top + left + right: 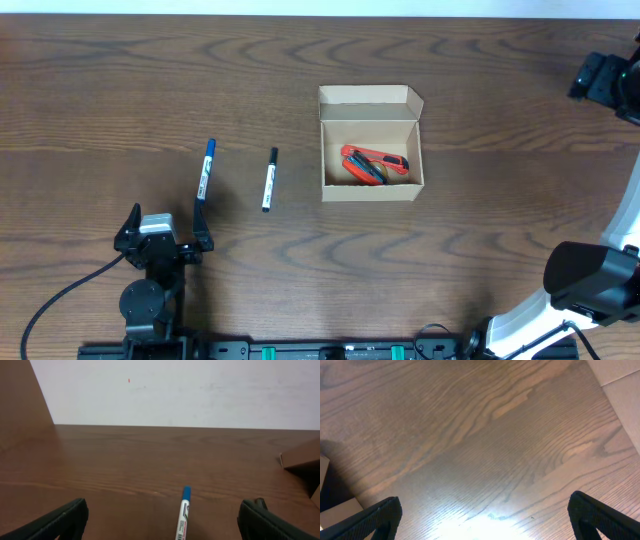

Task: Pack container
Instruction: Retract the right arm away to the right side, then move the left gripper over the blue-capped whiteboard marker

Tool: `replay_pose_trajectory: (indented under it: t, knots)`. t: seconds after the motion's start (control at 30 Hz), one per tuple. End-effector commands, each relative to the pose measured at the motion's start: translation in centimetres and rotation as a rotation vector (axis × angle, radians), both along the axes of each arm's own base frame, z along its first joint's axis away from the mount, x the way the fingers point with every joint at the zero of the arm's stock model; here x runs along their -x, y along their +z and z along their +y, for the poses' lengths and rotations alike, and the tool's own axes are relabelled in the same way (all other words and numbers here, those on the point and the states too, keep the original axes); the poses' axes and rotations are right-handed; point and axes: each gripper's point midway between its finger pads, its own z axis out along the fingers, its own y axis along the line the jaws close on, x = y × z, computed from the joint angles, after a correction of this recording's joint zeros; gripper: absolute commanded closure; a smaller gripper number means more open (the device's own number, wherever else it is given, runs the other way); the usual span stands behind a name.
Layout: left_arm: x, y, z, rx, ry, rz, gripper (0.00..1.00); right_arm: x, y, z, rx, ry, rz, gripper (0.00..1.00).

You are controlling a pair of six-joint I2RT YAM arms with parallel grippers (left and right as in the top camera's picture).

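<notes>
Left claw (167, 212) and right claw (485, 515) both spread wide, empty.
Blue marker (206, 170) lies before the left; container (372, 192) stands open.

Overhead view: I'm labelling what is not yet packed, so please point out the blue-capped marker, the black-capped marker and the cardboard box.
blue-capped marker (205, 172), overhead view, middle of its white barrel.
black-capped marker (269, 182), overhead view, middle of its white barrel.
cardboard box (372, 193), overhead view, its near outer wall.

right claw (482, 510) spread wide, wood table (485, 430)
</notes>
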Motion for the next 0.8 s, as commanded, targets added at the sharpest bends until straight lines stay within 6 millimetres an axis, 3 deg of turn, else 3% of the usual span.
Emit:
replay_pose_trajectory:
  t: [0.0, 0.17, 0.37, 0.47, 0.6, 0.77]
  knots:
    - [-0.1, -0.2, -1.3, 0.043, -0.075, -0.002, 0.05, 0.0, -0.5, -0.2, -0.013, -0.018, 0.006, 0.01]
    - [1.4, 4.4, -6.6, 0.151, -0.381, -0.066, 0.05, 0.0, -0.5, -0.2, -0.013, -0.018, 0.006, 0.01]
    - [4.3, 11.8, -9.4, 0.14, -0.568, -0.234, 0.05, 0.0, -0.5, -0.2, -0.013, -0.018, 0.006, 0.01]
    - [4.8, 13.4, -9.5, 0.116, -0.585, -0.304, 0.05, 0.0, -0.5, -0.2, -0.013, -0.018, 0.006, 0.01]
    - [5.2, 14.2, -9.6, 0.118, -0.584, -0.299, 0.05, 0.0, -0.5, -0.2, -0.013, -0.018, 0.006, 0.01]
    - [5.8, 15.7, -7.5, 0.091, -0.44, -0.178, 0.05, 0.0, -0.5, -0.2, -0.013, -0.018, 0.006, 0.01]
